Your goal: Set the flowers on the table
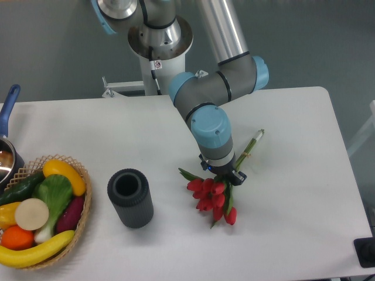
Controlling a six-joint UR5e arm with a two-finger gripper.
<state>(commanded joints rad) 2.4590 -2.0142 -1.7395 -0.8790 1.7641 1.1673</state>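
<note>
Pincer (223,173) of the single arm, pointing down at the desk (293,193) and seen from above; its fingers are largely hidden beneath the wrist, so whether they clasp anything or stand apart cannot be told. Directly under and around the pincer lie the flowers (212,196), a bunch of red tulips with green leaves. The red heads spread from the pincer toward the near edge of the desk, resting on the white surface; the bound green stems run out from the pincer the other way, up and to the right in the view, with the stem ends slightly beyond the wrist. The pincer meets the bunch about where heads and stems join. To the left of the pincer, apart from the flowers, stands a dark grey ribbed vase (130,198), upright with its open mouth facing up. Farther left again, at the desk's edge, sits a wicker basket (82,213) holding fruit and vegetables, among them a banana (35,250). Beyond the basket, at the far left border, part of a pot with a blue handle (8,108) shows.
</note>
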